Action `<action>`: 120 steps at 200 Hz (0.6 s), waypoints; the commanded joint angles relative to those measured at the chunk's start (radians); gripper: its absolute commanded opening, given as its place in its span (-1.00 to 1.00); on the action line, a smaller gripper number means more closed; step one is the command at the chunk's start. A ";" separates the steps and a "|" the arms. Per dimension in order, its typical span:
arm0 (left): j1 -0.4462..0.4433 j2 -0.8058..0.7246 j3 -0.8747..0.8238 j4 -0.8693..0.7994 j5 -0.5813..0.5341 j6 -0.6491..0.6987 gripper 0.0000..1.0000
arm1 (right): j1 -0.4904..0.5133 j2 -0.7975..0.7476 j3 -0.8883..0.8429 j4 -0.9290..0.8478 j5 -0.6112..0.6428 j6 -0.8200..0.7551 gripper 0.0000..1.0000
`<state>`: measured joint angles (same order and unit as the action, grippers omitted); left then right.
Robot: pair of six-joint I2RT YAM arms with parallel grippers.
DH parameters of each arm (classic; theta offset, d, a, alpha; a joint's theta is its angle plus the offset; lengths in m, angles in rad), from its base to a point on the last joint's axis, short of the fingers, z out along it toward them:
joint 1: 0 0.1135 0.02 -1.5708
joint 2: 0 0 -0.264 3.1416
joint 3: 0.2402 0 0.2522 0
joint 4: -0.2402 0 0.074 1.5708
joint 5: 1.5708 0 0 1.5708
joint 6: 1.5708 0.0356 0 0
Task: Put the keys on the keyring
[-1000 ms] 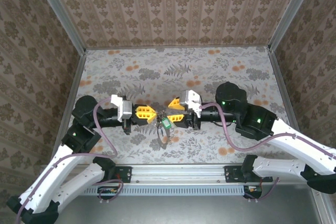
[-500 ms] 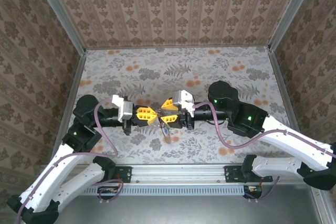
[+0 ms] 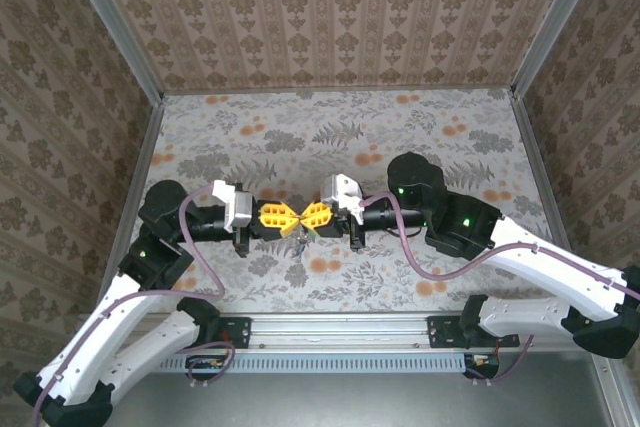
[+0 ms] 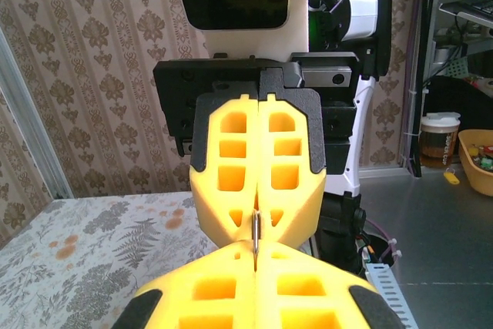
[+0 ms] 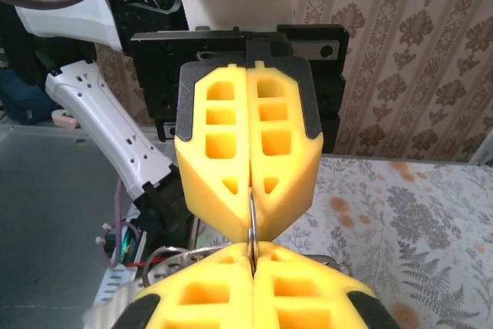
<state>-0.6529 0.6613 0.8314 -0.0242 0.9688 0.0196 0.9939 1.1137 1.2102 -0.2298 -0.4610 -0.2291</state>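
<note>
Right wrist: left fingers (image 5: pixel 219 152) and right fingers (image 5: pixel 308 294) both clenched on keyring (image 5: pixel 252 225) mid-frame (probably light, stiff, slippery wire); pinch its flat sides.

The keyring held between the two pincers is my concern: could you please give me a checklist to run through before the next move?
1. Left pincer shut on the keyring: ok, a thin metal edge sits between its closed fingers.
2. Right pincer shut on the same ring: ok.
3. Pincers meeting tip to tip, in line: ok in the top view.
4. Ring held above the table: ok, judging by both wrist views.
5. Ring's split exposed for a key: cannot tell, as the ring is seen edge-on.
6. Keys on or off the ring: cannot tell.
</note>
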 commanded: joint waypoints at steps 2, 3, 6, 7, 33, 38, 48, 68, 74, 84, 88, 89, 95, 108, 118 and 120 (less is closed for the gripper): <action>-0.001 0.013 0.048 -0.051 0.004 0.037 -1.00 | 0.005 -0.017 0.014 0.026 0.001 -0.005 -1.00; -0.001 0.013 0.050 -0.060 0.003 0.040 -1.00 | 0.005 -0.018 0.013 0.026 0.003 -0.006 -1.00; -0.002 0.016 0.057 -0.088 -0.005 0.051 -1.00 | 0.005 -0.020 0.012 0.025 0.012 -0.007 -1.00; -0.002 0.017 0.060 -0.097 -0.009 0.056 -1.00 | 0.005 -0.021 0.012 0.024 0.015 -0.008 -1.00; -0.005 0.033 0.171 -0.402 -0.148 0.210 -0.56 | 0.005 -0.014 0.054 -0.092 0.147 -0.053 -1.00; -0.007 0.035 0.191 -0.455 -0.181 0.235 -0.49 | 0.006 -0.005 0.069 -0.127 0.182 -0.064 -1.00; -0.008 0.042 0.230 -0.538 -0.243 0.281 -0.40 | 0.006 0.016 0.097 -0.196 0.243 -0.089 -1.00; -0.012 0.069 0.291 -0.657 -0.320 0.340 -0.35 | 0.013 0.066 0.159 -0.313 0.335 -0.119 -1.00; -0.014 0.079 0.300 -0.673 -0.347 0.350 -0.34 | 0.016 0.085 0.176 -0.352 0.356 -0.125 -1.00; -0.018 0.095 0.311 -0.680 -0.359 0.358 -0.34 | 0.022 0.107 0.202 -0.392 0.381 -0.132 -1.00; -0.019 0.100 0.312 -0.678 -0.359 0.357 -0.34 | 0.023 0.115 0.209 -0.404 0.385 -0.134 -1.00; -0.020 0.102 0.313 -0.676 -0.359 0.357 -0.34 | 0.023 0.116 0.211 -0.407 0.386 -0.134 -1.00; -0.025 0.109 0.311 -0.665 -0.357 0.353 -0.33 | 0.025 0.126 0.221 -0.423 0.389 -0.135 -1.00; -0.035 0.132 0.309 -0.632 -0.352 0.332 -0.33 | 0.026 0.141 0.235 -0.437 0.385 -0.134 -1.00; -0.045 0.152 0.309 -0.609 -0.340 0.319 -0.33 | 0.026 0.148 0.239 -0.441 0.379 -0.134 -1.00; -0.048 0.154 0.308 -0.604 -0.338 0.317 -0.33 | 0.026 0.149 0.240 -0.441 0.378 -0.132 -1.00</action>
<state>-0.6796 0.7738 1.1267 -0.6128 0.6529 0.3195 1.0130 1.2495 1.4010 -0.5938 -0.1329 -0.3416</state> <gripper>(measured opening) 0.333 0.062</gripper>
